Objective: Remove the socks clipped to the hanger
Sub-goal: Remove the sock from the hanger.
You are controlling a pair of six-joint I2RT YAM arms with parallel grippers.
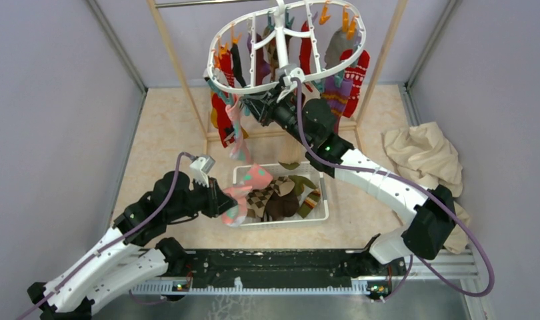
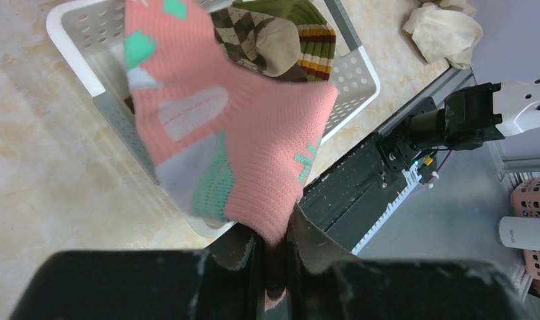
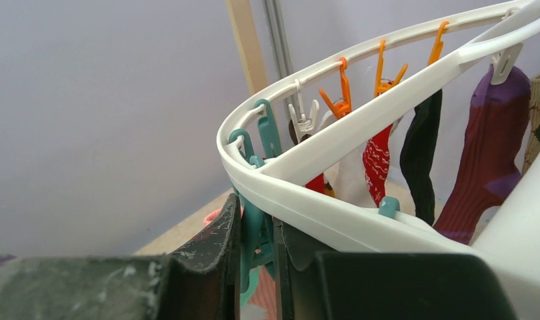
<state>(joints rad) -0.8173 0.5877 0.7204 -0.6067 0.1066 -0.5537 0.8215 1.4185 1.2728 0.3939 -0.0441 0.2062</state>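
The white oval hanger (image 1: 220, 41) hangs at the back with several socks (image 1: 347, 83) clipped under it. In the right wrist view its rim (image 3: 334, 213) curves just above my right gripper (image 3: 257, 213), which is shut on a teal clip (image 3: 254, 230) at the near-left rim. A pink sock (image 1: 235, 127) dangles below that clip. My left gripper (image 2: 275, 230) is shut on another pink sock (image 2: 254, 133) with teal and grey patches. It holds that sock over the left edge of the white basket (image 2: 74, 27).
The white slotted basket (image 1: 321, 190) holds brown argyle and green socks (image 1: 281, 197). Wooden rack poles (image 1: 181, 73) flank the hanger. A beige cloth (image 1: 424, 157) lies at the right. A black rail (image 1: 274, 267) runs along the near edge.
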